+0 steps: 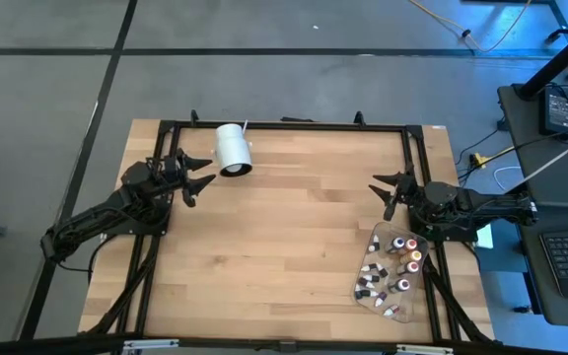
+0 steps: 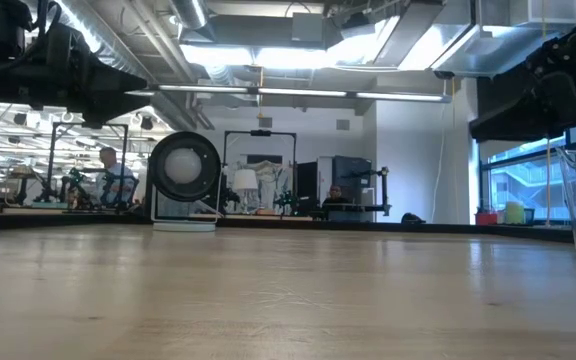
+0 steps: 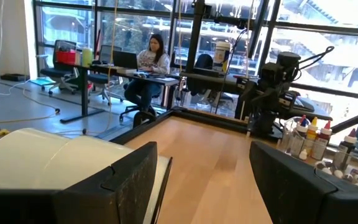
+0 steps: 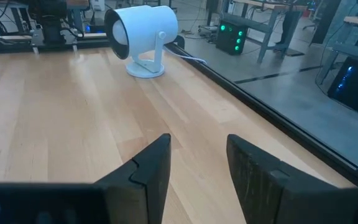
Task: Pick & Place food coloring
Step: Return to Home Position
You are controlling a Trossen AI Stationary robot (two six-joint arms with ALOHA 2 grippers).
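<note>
Bottles [image 1: 394,268] all sit in the bin [image 1: 377,239] beside the right gripper [image 1: 382,194], so I'd call this the homing step. Both it and the left gripper [image 1: 205,173] are open and empty; next just needs tucking the arms.

I'm hovering my left gripper [image 3: 202,155] with fingers spread, white lamp standing beside it; food coloring bottles [image 3: 312,137] standing by the right arm [image 3: 278,87].
</note>
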